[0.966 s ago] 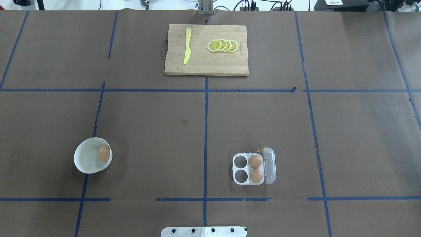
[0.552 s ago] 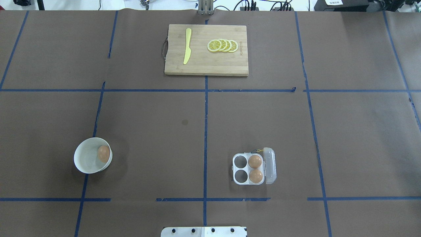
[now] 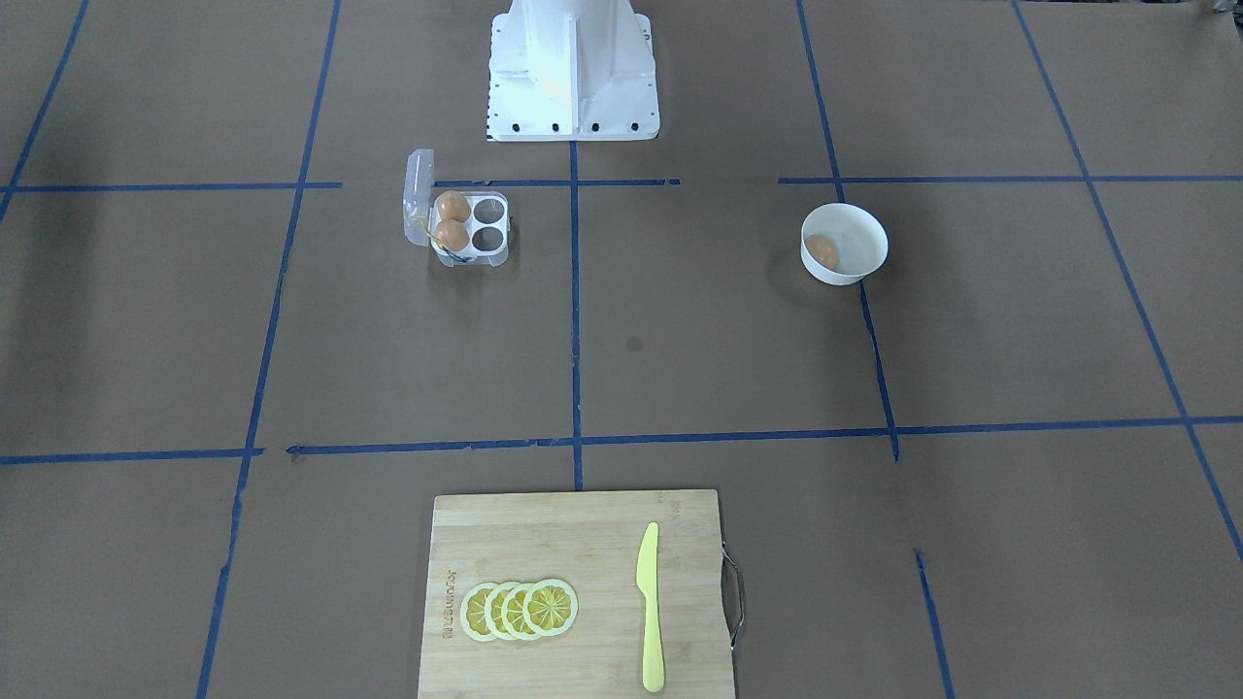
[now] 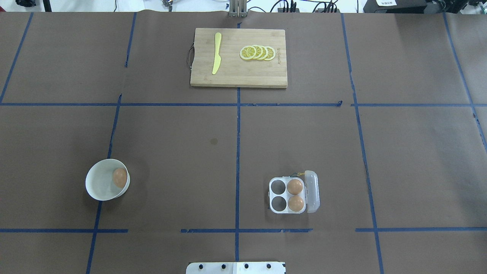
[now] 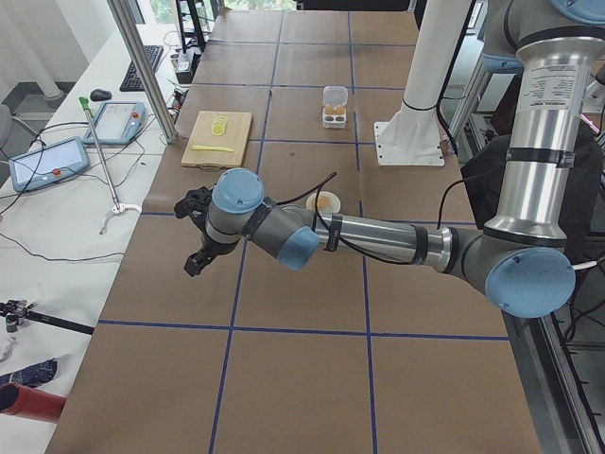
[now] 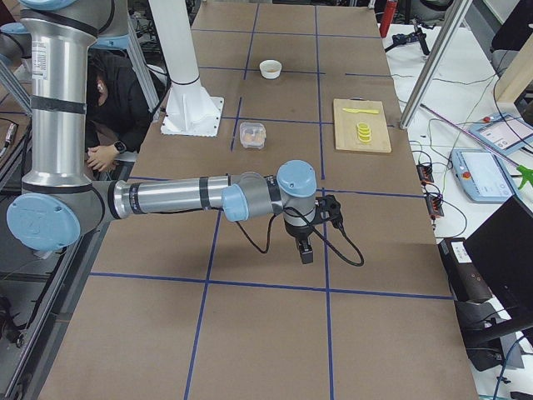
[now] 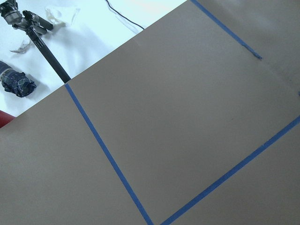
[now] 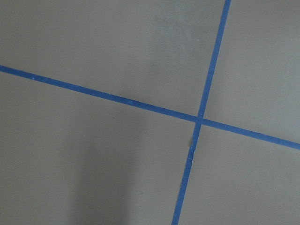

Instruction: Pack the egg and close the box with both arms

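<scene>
An orange-brown egg lies in a round white bowl at the near left of the table; it also shows in the front view. The clear four-cell box stands open at the near right, lid upright on its right side. Two eggs fill its right cells; the left cells are empty. My left gripper hangs over the table's left side, my right gripper over its right side, both far from the egg and box. Both are wide open.
A wooden cutting board lies at the far middle with a yellow knife and several lemon slices. The white robot base stands at the near edge. Both wrist views show brown paper and blue tape lines.
</scene>
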Robot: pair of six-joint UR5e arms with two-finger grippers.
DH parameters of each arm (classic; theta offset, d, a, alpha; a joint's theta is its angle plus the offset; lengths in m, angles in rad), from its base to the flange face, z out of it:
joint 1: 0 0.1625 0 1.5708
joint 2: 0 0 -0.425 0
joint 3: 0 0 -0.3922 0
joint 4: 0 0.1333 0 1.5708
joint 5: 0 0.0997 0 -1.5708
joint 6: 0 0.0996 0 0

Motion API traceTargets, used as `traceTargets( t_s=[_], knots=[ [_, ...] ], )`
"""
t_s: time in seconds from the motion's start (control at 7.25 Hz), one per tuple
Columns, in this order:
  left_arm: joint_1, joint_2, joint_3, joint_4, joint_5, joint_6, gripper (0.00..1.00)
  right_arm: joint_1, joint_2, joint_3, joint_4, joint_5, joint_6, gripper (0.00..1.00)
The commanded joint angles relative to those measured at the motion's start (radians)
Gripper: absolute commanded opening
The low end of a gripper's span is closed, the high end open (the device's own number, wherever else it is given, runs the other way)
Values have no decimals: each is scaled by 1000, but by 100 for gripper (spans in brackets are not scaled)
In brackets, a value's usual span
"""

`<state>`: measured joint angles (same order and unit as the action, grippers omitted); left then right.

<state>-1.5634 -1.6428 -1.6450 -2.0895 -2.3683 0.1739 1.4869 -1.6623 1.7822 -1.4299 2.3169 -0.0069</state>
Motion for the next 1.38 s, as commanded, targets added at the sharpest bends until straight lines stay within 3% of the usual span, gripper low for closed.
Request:
traceTargets(
  t_s=[0.0, 0.14, 0.41, 0.69, 0.97, 1.24],
  knots=[
    [81, 47, -81, -96, -2, -122, 100, 1, 22, -4, -1, 45, 24, 100],
    [127, 49, -100, -103, 9, -324, 100, 1, 19, -4, 0, 62, 21, 100],
    [321, 147, -299, -103, 152, -666, 100, 0, 10, -3, 0, 67, 22, 100],
    [565, 218, -436, -103, 298, -1096, 81, 0, 0, -6, 2, 62, 21, 100],
    [824, 219, -449, -95, 533, -1433, 69, 0, -11, -3, 2, 62, 21, 100],
    [1039, 216, -431, -81, 689, -1684, 69, 1, -25, -3, 28, 62, 21, 100]
  ],
)
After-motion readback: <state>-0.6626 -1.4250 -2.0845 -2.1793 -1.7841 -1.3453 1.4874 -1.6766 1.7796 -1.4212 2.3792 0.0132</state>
